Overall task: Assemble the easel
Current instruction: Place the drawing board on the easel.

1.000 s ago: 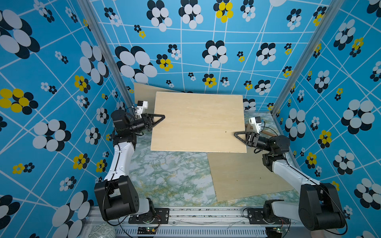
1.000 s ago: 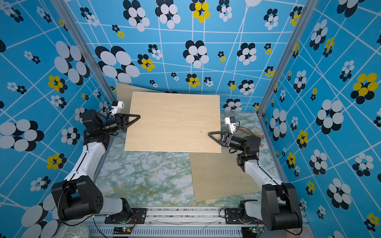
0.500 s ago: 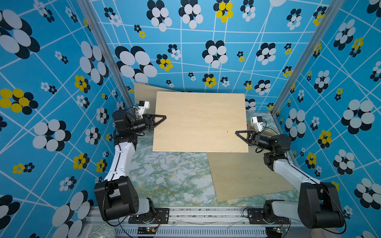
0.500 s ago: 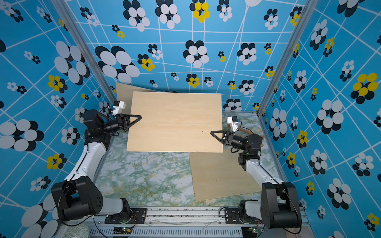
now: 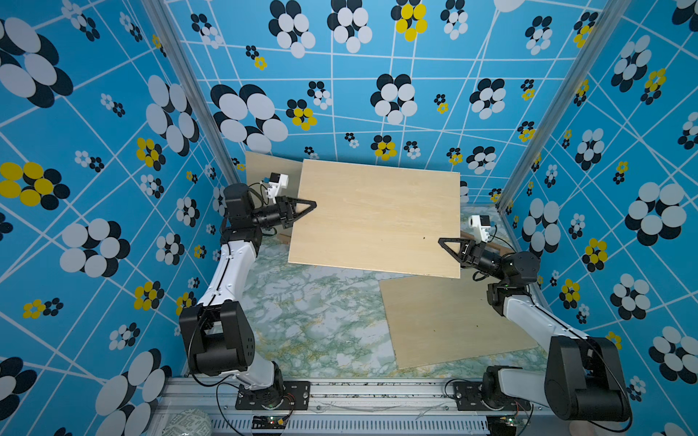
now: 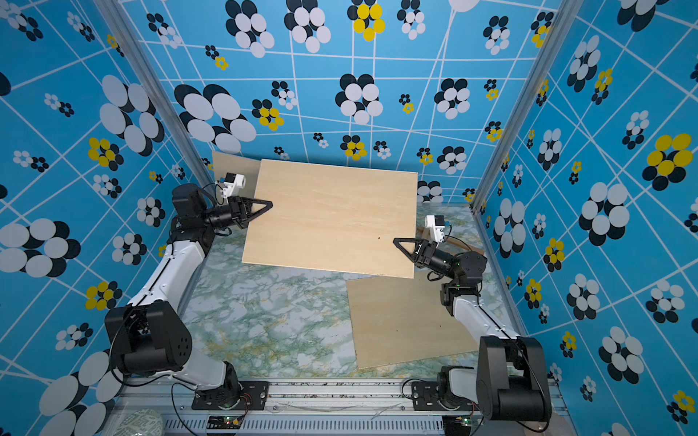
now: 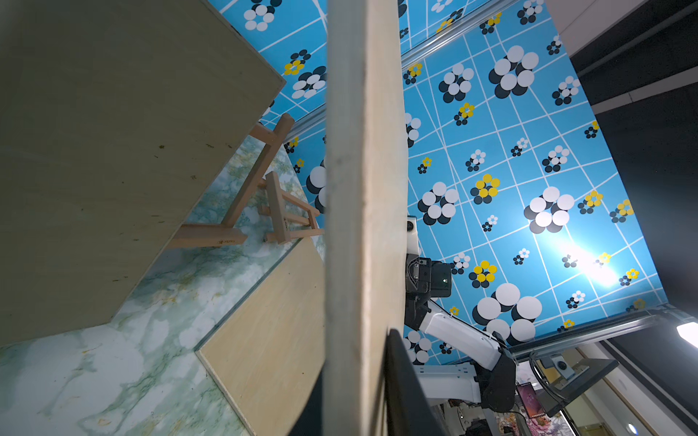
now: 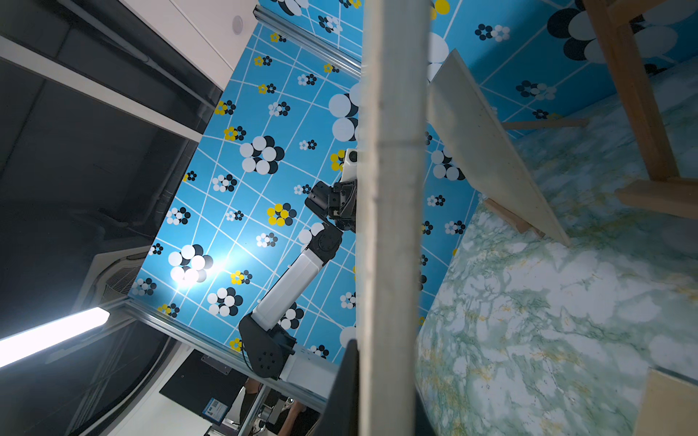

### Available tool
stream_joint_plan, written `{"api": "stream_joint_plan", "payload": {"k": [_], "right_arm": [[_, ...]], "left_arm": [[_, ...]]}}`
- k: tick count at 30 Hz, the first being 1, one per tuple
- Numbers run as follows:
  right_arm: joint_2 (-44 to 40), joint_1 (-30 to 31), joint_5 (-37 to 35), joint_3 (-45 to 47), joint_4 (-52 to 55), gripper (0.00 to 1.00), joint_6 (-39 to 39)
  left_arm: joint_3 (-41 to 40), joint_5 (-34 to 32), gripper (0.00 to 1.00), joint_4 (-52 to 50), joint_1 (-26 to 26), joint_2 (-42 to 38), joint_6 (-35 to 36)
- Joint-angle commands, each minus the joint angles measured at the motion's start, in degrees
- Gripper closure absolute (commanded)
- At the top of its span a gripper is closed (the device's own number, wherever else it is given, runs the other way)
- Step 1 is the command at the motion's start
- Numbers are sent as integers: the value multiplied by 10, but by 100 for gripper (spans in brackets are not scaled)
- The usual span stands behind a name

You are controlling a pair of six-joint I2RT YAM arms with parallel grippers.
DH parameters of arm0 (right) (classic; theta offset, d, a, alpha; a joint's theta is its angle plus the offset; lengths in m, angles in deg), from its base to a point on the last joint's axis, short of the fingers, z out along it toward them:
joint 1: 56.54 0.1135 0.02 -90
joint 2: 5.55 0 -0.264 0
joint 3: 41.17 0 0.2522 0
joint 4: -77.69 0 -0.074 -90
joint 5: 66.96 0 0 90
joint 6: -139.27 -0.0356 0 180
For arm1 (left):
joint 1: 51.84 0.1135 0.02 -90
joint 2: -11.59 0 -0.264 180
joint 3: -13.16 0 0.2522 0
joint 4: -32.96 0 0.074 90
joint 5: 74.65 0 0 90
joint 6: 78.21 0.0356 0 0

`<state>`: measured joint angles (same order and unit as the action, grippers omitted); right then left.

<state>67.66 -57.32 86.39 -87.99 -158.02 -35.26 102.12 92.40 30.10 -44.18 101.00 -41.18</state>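
A large plywood board point(image 5: 377, 219) hangs tilted above the marble table point(image 5: 309, 321), carried by both arms. My left gripper point(image 5: 308, 205) is shut on the board's left edge. My right gripper point(image 5: 447, 243) is shut on its right edge, near the front corner. In the left wrist view the board's edge point(image 7: 362, 188) runs between the black fingers point(image 7: 400, 392); the right wrist view shows the same edge-on board point(image 8: 393, 188). The wooden easel frame point(image 7: 260, 177) lies on the table under the board, mostly hidden in both top views.
A second board point(image 5: 453, 321) lies flat at the front right of the table. A third board point(image 5: 272, 168) leans against the back wall at the left. Patterned blue walls close in on three sides, and a metal rail point(image 5: 359, 392) runs along the front.
The right gripper has closed on the board's right edge. The board and both grippers have shifted slightly to the right.
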Motion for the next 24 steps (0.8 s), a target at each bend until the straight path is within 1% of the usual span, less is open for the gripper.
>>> {"api": "stream_joint_plan", "payload": {"k": [1, 4, 7, 9, 10, 11, 12, 16, 20, 24], "right_arm": [[-46, 11, -104, 3, -110, 100, 67], [-46, 10, -129, 11, -110, 100, 55], [-46, 10, -155, 15, -110, 100, 46], [-46, 7, -165, 16, -110, 100, 35], [-45, 5, -169, 14, -110, 100, 29], [-46, 3, -174, 14, -110, 100, 26], [-45, -1, -178, 13, -110, 100, 19], [-48, -9, -196, 8, -110, 100, 2], [-46, -12, -206, -5, -110, 100, -5], [-41, -26, -225, -18, -110, 100, -9]], "left_arm": [[21, -76, 79, 47, -29, 0, 22], [41, -79, 68, 43, -36, 14, 8], [63, -84, 61, 50, -42, 27, -13], [72, -86, 49, 65, -44, 31, -31], [76, -86, 30, 70, -44, 33, -40], [81, -85, 16, 75, -44, 34, -46], [85, -84, 0, 74, -43, 34, -48], [94, -91, 1, 65, -41, 33, -54], [93, -93, 1, 92, -41, 37, -79], [94, -94, 1, 102, -38, 39, -89]]}}
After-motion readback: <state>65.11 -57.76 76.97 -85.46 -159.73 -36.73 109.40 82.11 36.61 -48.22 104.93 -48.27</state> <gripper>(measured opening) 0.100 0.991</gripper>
